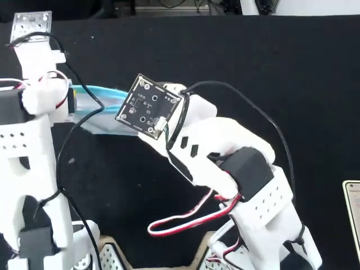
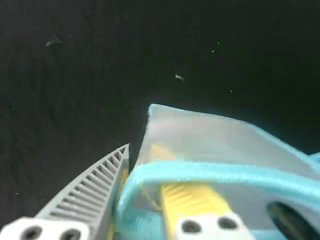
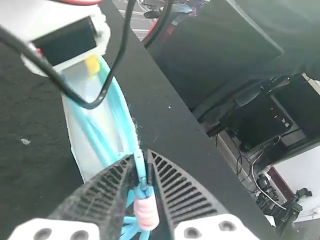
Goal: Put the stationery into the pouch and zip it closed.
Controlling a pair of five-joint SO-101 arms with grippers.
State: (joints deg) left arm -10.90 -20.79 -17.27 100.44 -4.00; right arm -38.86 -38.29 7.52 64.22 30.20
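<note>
A translucent pouch (image 1: 107, 112) with cyan trim hangs over the black table, stretched between my two arms. At one end my left gripper (image 2: 140, 152) is shut on it, a grey finger (image 2: 95, 192) outside the pouch (image 2: 210, 140) and a yellow finger (image 2: 192, 197) showing through its wall. At the other end of the pouch (image 3: 90, 125), my right gripper (image 3: 141, 161) is shut on the cyan zipper pull (image 3: 142, 177), which carries a pink bead (image 3: 146, 214). A dark object (image 2: 287, 220) shows at the pouch's cyan rim; I cannot tell what it is.
The left arm (image 1: 34, 140) stands at the table's left, and the right arm (image 1: 236, 180) comes in from the bottom right, its camera board (image 1: 149, 107) over the pouch. A pale card (image 1: 353, 208) lies at the right edge. The table edge (image 3: 170, 115) runs close by the pouch.
</note>
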